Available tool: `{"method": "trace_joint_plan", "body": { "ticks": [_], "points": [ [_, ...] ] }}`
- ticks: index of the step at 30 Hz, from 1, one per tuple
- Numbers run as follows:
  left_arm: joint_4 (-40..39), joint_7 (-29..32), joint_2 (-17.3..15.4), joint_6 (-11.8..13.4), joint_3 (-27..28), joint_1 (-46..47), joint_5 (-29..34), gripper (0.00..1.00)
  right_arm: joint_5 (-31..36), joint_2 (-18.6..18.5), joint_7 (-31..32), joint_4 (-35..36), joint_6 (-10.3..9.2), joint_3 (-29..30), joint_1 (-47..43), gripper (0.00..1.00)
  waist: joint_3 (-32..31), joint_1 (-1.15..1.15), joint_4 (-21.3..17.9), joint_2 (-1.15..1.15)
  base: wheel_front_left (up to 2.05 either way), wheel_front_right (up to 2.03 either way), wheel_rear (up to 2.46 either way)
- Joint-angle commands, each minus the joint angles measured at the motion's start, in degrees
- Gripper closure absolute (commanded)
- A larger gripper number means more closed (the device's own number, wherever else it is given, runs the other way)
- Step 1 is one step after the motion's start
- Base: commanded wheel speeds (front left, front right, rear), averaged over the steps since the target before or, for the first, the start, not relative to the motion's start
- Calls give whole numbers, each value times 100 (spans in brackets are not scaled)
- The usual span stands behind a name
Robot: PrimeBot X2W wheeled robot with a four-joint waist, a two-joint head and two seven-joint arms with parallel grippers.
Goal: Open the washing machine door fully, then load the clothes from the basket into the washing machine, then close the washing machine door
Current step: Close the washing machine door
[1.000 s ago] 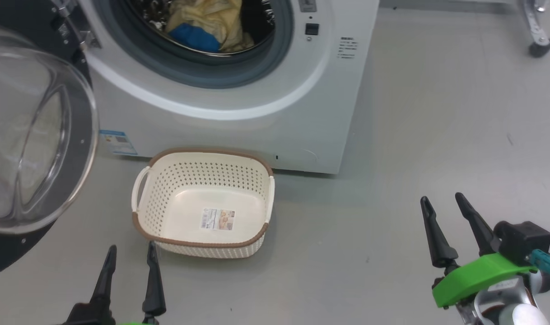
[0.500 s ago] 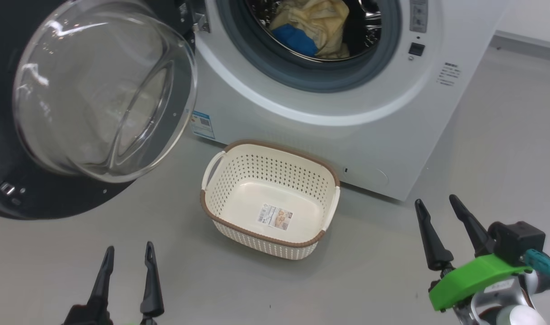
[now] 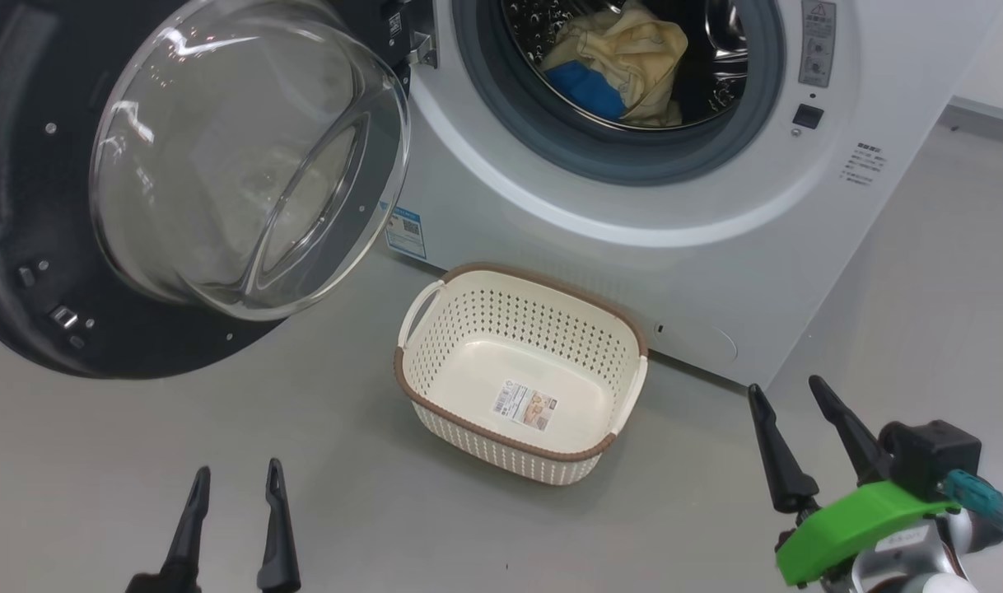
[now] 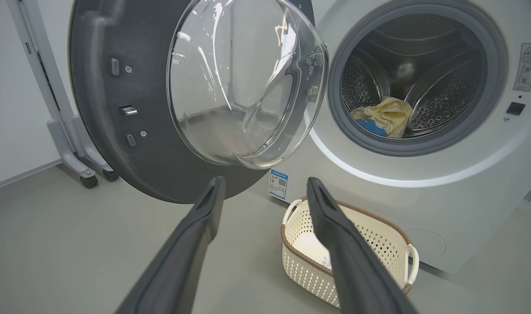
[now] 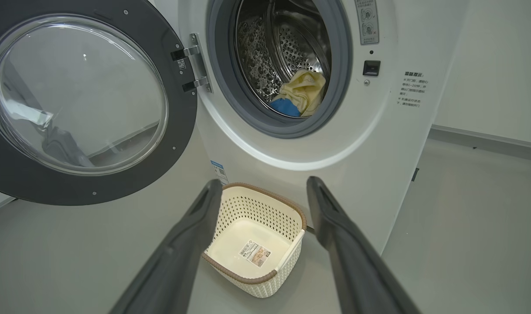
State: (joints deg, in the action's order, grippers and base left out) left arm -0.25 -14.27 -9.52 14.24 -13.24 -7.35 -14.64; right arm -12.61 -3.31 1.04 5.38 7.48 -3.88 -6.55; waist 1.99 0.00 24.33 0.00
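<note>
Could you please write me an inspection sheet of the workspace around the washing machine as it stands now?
Surface: grey floor, smooth.
Job's things: washing machine door swung wide open on the left; clothes lie inside the washing machine; basket stands on the floor in front of the machine, with no clothes in it and a label sticker on its bottom.
Clutter: nothing seen.
Grippers: left gripper and right gripper both open, holding nothing, apart from the basket.
Cables: teal plug at the right wrist; no loose cable seen.
Surroundings: wheeled stand beyond the door; pale wall beside the machine.
</note>
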Motion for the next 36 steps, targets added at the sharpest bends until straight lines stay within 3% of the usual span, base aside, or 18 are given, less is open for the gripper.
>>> {"method": "trace_joint_plan", "body": {
  "ticks": [1,8,9,10,11,12,20,25,29,36],
  "points": [
    [-226,-72,-34,436,206,172,-27,0,7,-57,37,234,1,-120,185,0,1,0,-9,0,0,0,0],
    [-463,-72,150,289,274,269,-235,0,18,-86,76,285,1,-87,172,0,45,0,-15,0,0,0,0],
    [-567,-72,175,229,301,302,-249,7,21,-92,84,296,1,-72,171,0,52,0,-6,0,0,0,0],
    [-712,-73,231,171,356,345,-292,38,24,-97,92,309,1,-56,168,0,60,0,6,0,0,0,0],
    [-853,-73,281,84,413,385,-352,91,30,-99,100,324,1,-43,167,0,72,0,17,0,0,0,0],
    [-1012,-73,333,-14,483,435,-419,100,35,-100,109,339,1,-31,169,0,79,0,29,0,0,0,0],
    [-2222,-73,628,-956,1358,1386,-1387,100,92,-131,202,458,1,-26,188,0,93,0,124,0,0,0,0],
    [-1962,-71,592,-1498,2114,2326,-2336,100,133,-175,256,538,1,-61,194,0,111,0,114,0,0,0,0],
    [-945,356,-26,-1678,2920,3439,-3415,100,143,-247,297,610,1,-105,263,0,219,0,-7,0,0,0,0],
    [816,1141,-812,-1629,3869,4611,-4829,100,132,-305,344,692,1,-60,304,0,411,0,-255,0,0,0,0]
  ]
}}
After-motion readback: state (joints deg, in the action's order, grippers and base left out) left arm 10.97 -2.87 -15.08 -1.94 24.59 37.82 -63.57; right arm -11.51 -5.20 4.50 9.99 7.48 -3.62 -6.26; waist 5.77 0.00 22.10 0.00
